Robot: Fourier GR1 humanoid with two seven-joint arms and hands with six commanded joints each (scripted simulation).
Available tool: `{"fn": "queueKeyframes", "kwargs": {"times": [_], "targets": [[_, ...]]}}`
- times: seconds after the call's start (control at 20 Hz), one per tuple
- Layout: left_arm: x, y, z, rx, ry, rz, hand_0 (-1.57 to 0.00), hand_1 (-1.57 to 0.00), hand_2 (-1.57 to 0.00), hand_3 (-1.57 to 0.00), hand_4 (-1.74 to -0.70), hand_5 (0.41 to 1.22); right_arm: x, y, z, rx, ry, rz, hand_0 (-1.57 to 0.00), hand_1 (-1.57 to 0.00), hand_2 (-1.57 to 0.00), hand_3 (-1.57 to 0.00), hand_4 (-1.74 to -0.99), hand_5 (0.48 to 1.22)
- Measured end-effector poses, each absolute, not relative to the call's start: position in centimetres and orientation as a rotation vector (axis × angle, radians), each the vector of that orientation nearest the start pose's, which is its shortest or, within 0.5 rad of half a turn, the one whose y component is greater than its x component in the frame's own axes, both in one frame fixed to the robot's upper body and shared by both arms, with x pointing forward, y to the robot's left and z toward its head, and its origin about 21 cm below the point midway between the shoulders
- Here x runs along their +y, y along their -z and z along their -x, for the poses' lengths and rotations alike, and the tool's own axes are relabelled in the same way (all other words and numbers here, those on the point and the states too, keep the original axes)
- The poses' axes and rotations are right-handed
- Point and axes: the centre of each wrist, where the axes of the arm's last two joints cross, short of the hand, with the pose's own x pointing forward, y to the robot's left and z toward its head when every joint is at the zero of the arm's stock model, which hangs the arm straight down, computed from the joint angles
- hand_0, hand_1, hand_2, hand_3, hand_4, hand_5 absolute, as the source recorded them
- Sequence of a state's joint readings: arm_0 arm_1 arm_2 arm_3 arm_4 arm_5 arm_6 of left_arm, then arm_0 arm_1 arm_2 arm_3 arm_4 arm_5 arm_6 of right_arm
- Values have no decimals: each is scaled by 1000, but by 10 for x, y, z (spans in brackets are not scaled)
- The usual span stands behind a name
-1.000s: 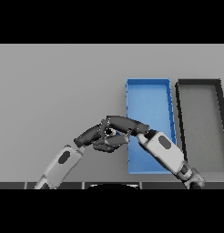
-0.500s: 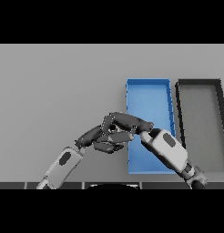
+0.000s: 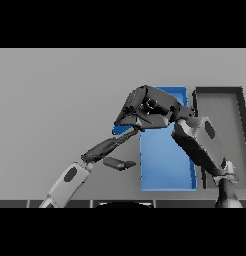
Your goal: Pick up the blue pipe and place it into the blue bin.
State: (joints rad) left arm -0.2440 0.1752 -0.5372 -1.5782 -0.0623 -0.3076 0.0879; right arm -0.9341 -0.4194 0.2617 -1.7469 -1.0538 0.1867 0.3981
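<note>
Right hand [image 3: 145,111] raised, fingers curled downward, left hand [image 3: 111,148] below it, fingers outstretched, thumb apart

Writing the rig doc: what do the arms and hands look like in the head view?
Both hands are dark, near black, with slim fingers: left hand, right hand. The forearms are light grey shells, each with a dark oval inset. The right forearm looks bulkier and darker grey. No cables or markings show.

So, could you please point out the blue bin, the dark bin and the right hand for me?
blue bin [image 3: 165,165]: head view, on its bare blue floor.
dark bin [image 3: 222,120]: head view, on its grey floor.
right hand [image 3: 145,111]: head view, on the hand's back, raised over the blue bin's left edge.
</note>
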Motion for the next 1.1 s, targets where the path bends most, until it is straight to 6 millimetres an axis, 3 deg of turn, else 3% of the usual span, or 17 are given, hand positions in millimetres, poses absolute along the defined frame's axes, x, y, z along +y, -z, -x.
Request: {"fn": "queueKeyframes", "kwargs": {"times": [0.25, 0.4, 0.65, 1.05, 1.1], "targets": [[124, -41, -257, -1535, 1009, 445, 1, 1, 1, 1, -907, 491, -157, -349, -334, -1852, -624, -889, -1571, -1571, -1571, -1571, -1734, 1127], [125, -39, -255, -1528, 1004, 441, 1, 1, 1, 1, -911, 487, -179, -338, -367, -1811, -504, -703, -1571, -1571, -1571, -1571, -1737, 1135], [127, -41, -257, -1530, 987, 435, 1, 1, 1, 1, -893, 487, -221, -274, -391, -1638, -335, -523, -1571, -1571, -1571, -1571, -1740, 1121], [124, -36, -260, -1512, 987, 432, 1, 1, 1, 1, -881, 463, -243, -177, -375, -1254, -208, -354, -1571, -1571, -1571, -1571, -1741, 1122], [123, -41, -260, -1530, 985, 442, 1, 1, 1, 1, -881, 463, -245, -166, -370, -1191, -210, -333, -1571, -1571, -1571, -1571, -1694, 1124]]}}
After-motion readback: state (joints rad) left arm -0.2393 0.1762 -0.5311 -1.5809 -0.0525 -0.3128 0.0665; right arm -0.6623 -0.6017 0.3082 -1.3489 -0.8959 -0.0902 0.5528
